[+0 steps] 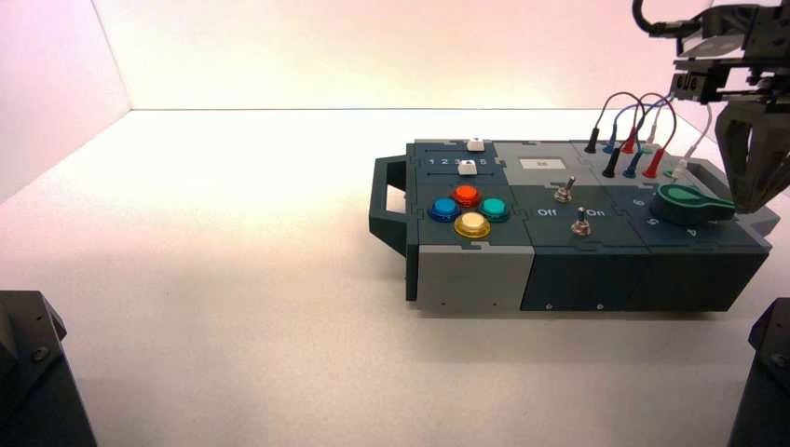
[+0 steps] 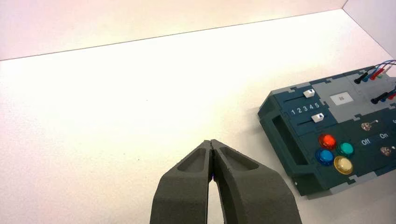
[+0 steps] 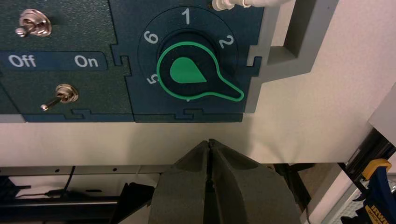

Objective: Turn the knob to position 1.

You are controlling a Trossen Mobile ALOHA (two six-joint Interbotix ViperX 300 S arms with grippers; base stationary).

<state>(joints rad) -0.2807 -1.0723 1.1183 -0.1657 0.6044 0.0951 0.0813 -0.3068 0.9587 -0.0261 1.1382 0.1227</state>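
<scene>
The knob (image 3: pixel 187 72) is a dark-green dial with a bright green teardrop top. Its pointer arm (image 3: pixel 229 91) reaches over the place of the 3, away from the 1. In the high view the knob (image 1: pixel 689 200) sits at the right end of the box (image 1: pixel 596 275). My right gripper (image 3: pixel 210 142) is shut and empty. It hangs just off the box's edge near the pointer tip, apart from the knob. The high view shows the right gripper (image 1: pixel 747 200) right beside the knob. My left gripper (image 2: pixel 212 142) is shut over bare table, far left of the box.
Two metal toggle switches (image 3: pixel 32 23) (image 3: pixel 58 95) flank an Off/On label beside the knob. Red (image 1: pixel 466 196), blue (image 1: pixel 443 208), teal (image 1: pixel 493 208) and yellow (image 1: pixel 472 224) buttons, two white sliders (image 1: pixel 475 144), plugged wires (image 1: pixel 633 130) and an end handle (image 1: pixel 387 205) fill the box.
</scene>
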